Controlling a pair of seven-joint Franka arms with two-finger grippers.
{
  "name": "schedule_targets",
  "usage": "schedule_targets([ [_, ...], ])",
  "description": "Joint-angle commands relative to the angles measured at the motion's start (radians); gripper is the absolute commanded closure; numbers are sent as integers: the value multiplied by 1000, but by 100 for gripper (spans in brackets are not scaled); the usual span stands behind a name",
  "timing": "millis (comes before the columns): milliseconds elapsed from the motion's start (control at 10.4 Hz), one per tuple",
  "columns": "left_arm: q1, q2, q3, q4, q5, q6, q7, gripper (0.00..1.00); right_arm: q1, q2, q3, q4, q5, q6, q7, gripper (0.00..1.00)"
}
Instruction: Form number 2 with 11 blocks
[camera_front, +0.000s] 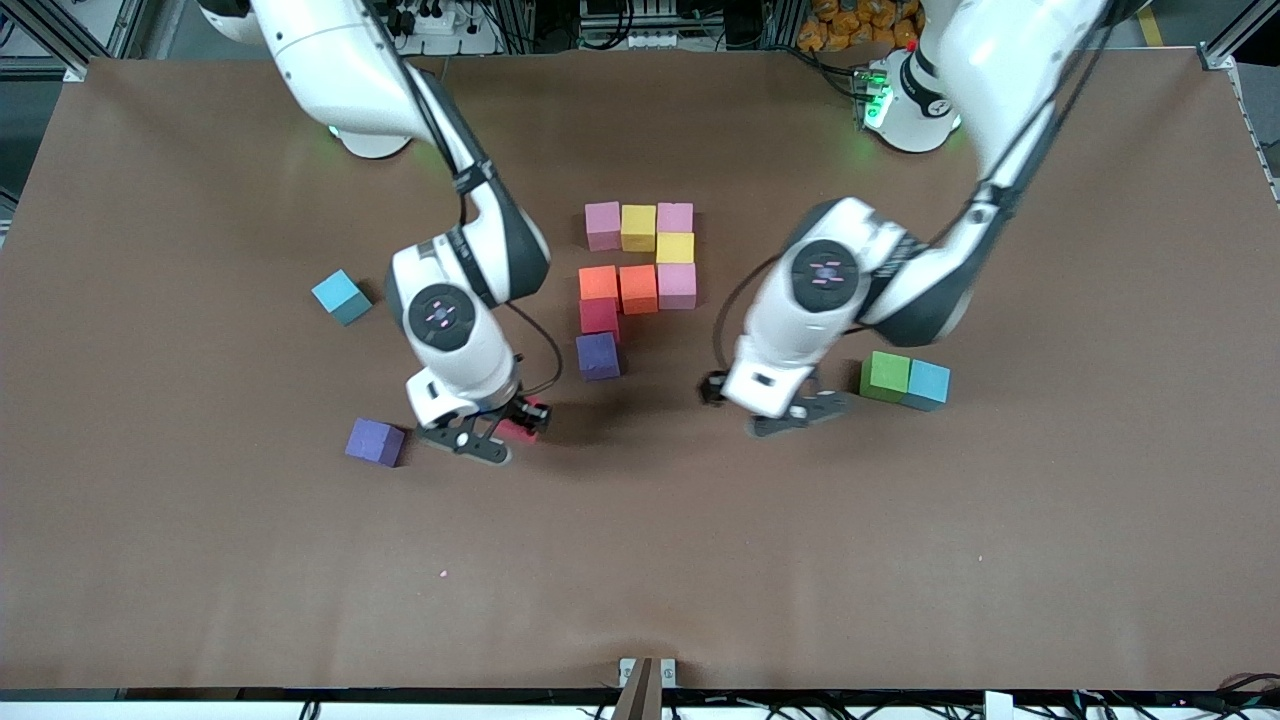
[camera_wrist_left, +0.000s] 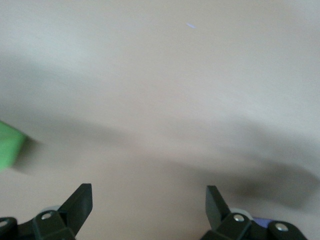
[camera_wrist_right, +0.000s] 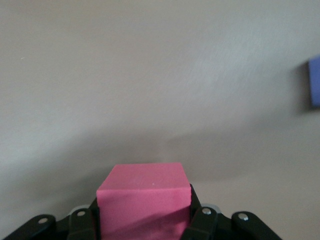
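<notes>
The right gripper (camera_front: 500, 432) clamps 1 red matte foam cube (camera_front: 527, 421); the left gripper (camera_front: 790, 417) hangs wide open, empty, near the green foam cube (camera_front: 885, 375).

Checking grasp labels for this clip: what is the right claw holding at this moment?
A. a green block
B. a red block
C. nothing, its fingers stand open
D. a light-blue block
B: the right claw is shut on a red block, seen between its fingers in the right wrist view and beside the claw in the front view, while the green block sits on the table.
</notes>
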Motion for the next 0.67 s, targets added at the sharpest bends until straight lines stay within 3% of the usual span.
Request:
schedule_targets([
  [0,107,-118,-11,-152,10,10,130,0,83,-19,-3,5,2,-16,253,53],
  [289,234,-171,-11,-238,9,11,288,0,178,-2,-1,33,9,-15,484,56],
  [577,340,-200,-13,-302,-52,13,241,0,217,18,-1,34,115,-15,663,56],
])
